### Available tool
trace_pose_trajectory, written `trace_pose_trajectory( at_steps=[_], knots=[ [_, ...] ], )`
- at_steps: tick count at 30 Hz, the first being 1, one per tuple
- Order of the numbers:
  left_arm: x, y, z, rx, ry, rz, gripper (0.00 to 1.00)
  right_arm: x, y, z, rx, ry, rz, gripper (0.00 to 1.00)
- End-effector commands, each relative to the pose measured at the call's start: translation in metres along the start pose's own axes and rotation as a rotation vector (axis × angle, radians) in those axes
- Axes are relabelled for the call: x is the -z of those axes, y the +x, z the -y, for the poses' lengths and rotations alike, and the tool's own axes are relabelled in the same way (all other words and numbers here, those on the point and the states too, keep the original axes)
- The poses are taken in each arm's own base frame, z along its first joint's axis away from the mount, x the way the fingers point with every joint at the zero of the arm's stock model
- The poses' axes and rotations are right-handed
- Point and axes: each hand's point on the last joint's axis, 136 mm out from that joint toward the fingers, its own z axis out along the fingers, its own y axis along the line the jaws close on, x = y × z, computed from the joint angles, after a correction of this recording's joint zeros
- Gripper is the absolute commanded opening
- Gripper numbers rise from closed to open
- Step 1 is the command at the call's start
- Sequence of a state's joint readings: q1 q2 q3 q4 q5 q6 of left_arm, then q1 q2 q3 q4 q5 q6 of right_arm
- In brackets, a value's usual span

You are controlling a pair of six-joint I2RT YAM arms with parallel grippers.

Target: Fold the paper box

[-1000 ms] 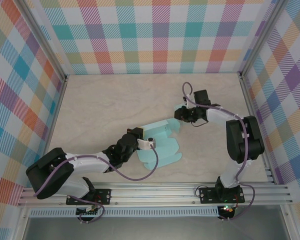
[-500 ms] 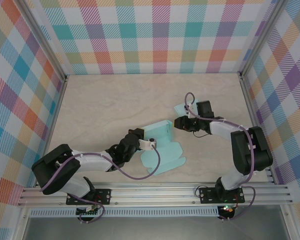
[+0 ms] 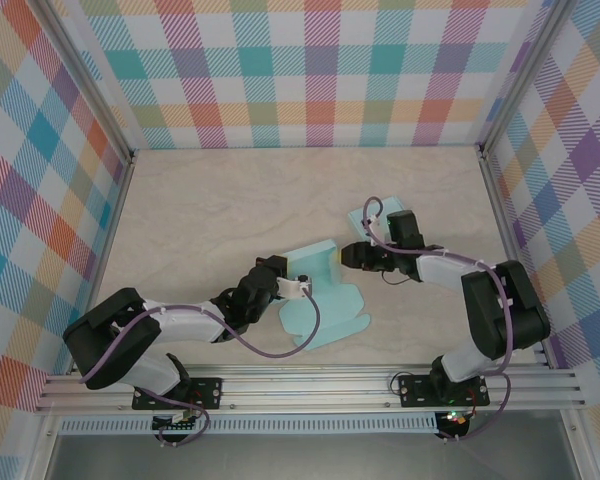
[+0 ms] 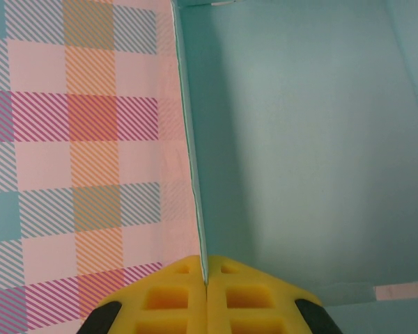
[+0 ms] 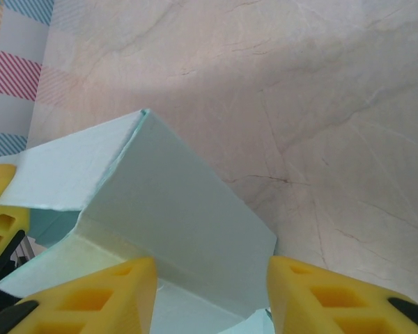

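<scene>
Tightly, left gripper (image 4: 206, 273) pinches the paper box (image 4: 299, 139).

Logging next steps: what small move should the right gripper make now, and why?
Probably close the right gripper on the raised flap of the paper box: its jaws stand open either side of it, while the left gripper is shut on another edge.

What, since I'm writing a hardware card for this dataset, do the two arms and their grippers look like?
The left arm and right arm have white links joined by bulky black joint housings, each trailed by a loose purple cable. The left gripper and right gripper carry yellow fingers moulded with square pockets, on black mounts.
</scene>
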State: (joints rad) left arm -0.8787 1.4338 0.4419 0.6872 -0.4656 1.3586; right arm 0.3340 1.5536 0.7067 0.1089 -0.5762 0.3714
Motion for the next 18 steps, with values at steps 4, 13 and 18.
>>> trace_pose_trajectory(
  at_steps=[4, 13, 18],
  knots=[
    [-0.005, 0.003, -0.001, -0.018, 0.002, -0.016, 0.0, 0.003, 0.006, -0.024, 0.109, -0.063, 0.015, 0.51],
    [-0.005, 0.001, 0.0, -0.017, 0.005, -0.008, 0.0, -0.007, 0.005, -0.009, 0.12, 0.003, 0.019, 0.53],
    [-0.004, 0.0, 0.0, -0.015, 0.005, -0.002, 0.0, -0.018, 0.001, -0.004, 0.136, 0.018, 0.015, 0.54]
  ],
)
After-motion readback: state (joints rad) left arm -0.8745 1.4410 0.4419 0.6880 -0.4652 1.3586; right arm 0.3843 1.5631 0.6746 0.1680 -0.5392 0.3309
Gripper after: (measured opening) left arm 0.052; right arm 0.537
